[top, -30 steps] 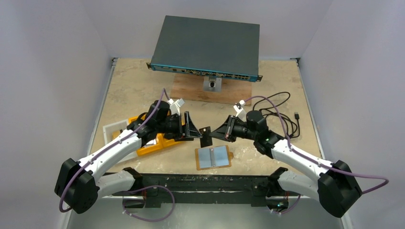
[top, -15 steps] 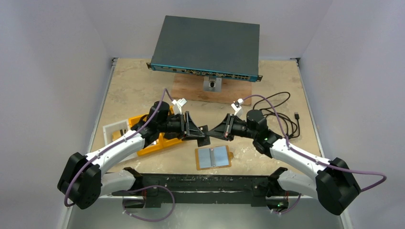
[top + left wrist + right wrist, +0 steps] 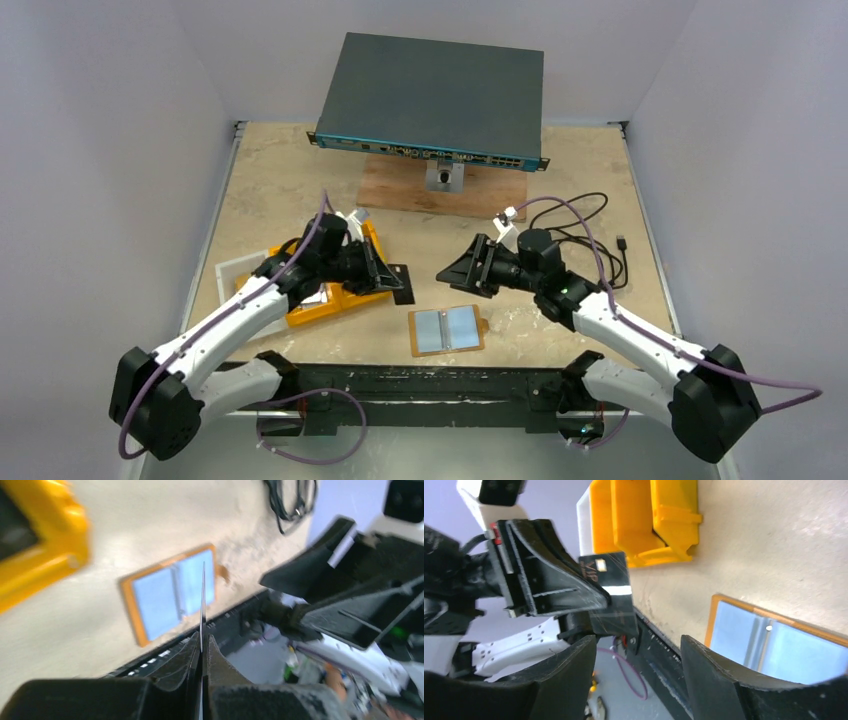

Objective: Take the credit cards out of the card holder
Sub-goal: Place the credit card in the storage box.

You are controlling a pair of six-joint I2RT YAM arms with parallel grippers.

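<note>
The card holder lies open and flat on the table near the front edge, tan-orange with grey-blue faces in both halves. It also shows in the left wrist view as the card holder and in the right wrist view as the card holder. My left gripper is shut on one dark credit card, held in the air left of the holder. That credit card is edge-on between the shut jaws of the left gripper. My right gripper stands open and holds nothing. From the right gripper the credit card faces me.
A yellow compartment tray and a white tray sit under the left arm. A network switch rests on a wooden block at the back. A black cable coils at the right.
The dark card passed from my right gripper to my left. The left jaws shut on it and drew back left; the right jaws opened and stayed about where they were.
</note>
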